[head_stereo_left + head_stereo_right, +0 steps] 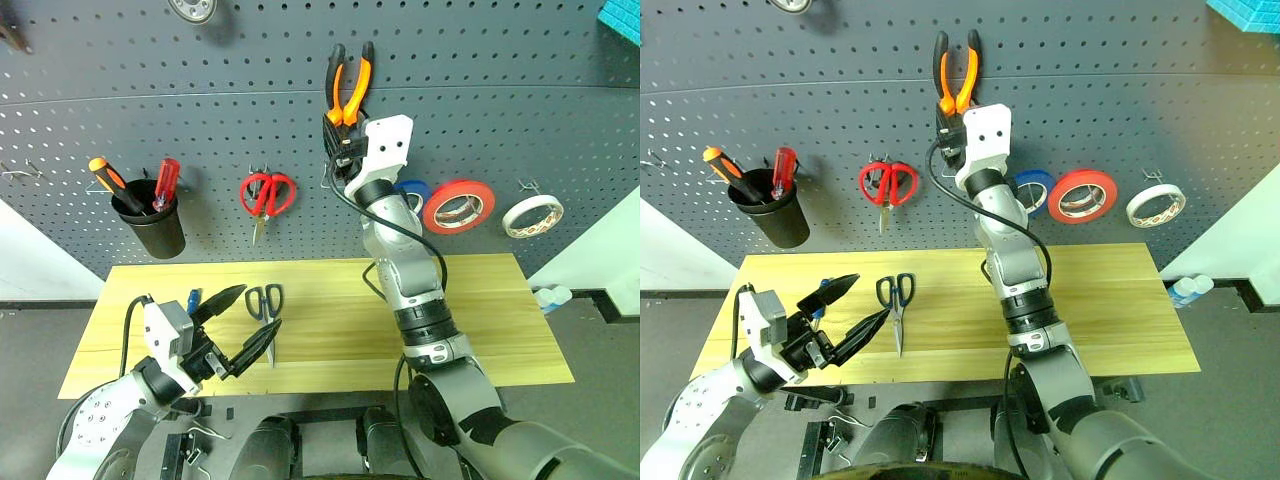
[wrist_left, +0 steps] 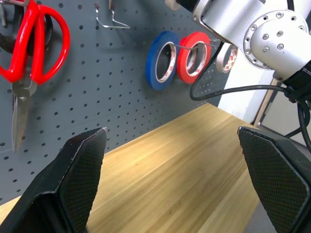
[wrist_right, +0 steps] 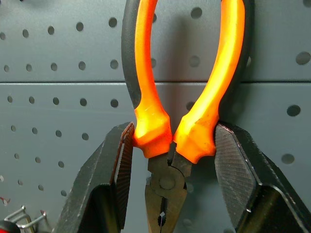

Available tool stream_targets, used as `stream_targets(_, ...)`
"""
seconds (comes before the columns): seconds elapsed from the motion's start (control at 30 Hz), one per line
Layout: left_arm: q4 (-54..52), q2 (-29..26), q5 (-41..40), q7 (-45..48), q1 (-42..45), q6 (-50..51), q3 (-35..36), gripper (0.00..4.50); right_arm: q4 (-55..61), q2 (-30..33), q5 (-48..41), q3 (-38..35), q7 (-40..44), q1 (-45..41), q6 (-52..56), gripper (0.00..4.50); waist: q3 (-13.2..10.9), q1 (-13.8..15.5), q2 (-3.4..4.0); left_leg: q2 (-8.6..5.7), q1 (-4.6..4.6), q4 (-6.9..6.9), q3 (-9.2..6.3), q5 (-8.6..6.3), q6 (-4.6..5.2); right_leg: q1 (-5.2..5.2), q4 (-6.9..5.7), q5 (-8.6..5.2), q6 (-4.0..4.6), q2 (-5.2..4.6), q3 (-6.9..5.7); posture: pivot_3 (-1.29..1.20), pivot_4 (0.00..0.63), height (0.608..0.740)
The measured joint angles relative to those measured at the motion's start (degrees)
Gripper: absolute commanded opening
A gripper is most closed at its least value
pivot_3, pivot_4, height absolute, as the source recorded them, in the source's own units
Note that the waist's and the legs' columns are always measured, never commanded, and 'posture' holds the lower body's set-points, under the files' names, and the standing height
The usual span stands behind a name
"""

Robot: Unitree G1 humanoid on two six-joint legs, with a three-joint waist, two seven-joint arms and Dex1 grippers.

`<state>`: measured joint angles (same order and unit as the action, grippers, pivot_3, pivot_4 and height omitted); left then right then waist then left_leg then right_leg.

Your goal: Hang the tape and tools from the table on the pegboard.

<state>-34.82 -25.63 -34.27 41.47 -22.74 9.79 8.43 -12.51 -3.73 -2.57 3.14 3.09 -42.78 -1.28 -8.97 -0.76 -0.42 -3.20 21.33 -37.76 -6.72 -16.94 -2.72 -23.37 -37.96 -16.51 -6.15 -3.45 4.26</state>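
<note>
**Two black fingers clamp the pliers against the pegboard**

Two fingers of the right gripper press from either side on the orange-and-black pliers, just where the handles meet the pivot; the handles point up, the steel nose down between the fingers. Right behind the pliers is the dark grey pegboard, its holes showing between the handles.

Just below and to the right of that gripper hang three rolls in a row: a blue roll partly hidden by the robot's right arm, the red-orange tape beside it, already on a hook, and a white roll farthest out. To the lower left of the gripper, red-handled scissors hang on the board, and farther left a black cup holds an orange and a red screwdriver.

Well below, the yellow wooden table carries the dark-handled scissors and, beside them, the small blue-handled screwdriver, half covered by the left gripper. That gripper hovers over the table's near left edge with its fingers spread wide, holding nothing.
</note>
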Motion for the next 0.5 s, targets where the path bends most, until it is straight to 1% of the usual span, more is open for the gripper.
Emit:
stream_targets(0.23,0.44,-0.02,0.01,0.21,-0.04,-0.05,0.00,4.50,2.39,-1.45,0.04,0.87,-0.39,3.16,2.25,2.09,-0.03,-0.03,0.03,0.00,0.00,0.28,0.00,0.01,-0.01,-0.06,0.17,0.00,0.00,-0.02,0.00,0.11,0.148,0.724)
stream_targets(0.5,0.92,-0.02,0.07,0.16,0.52,-0.05,0.00,4.50,4.76,-2.29,0.06,1.35,-0.56,4.28,4.21,2.09,-0.04,-0.05,0.04,0.03,0.02,0.71,0.00,0.03,-0.06,-0.10,0.58,0.00,0.00,-0.03,0.00,0.11,0.151,0.724)
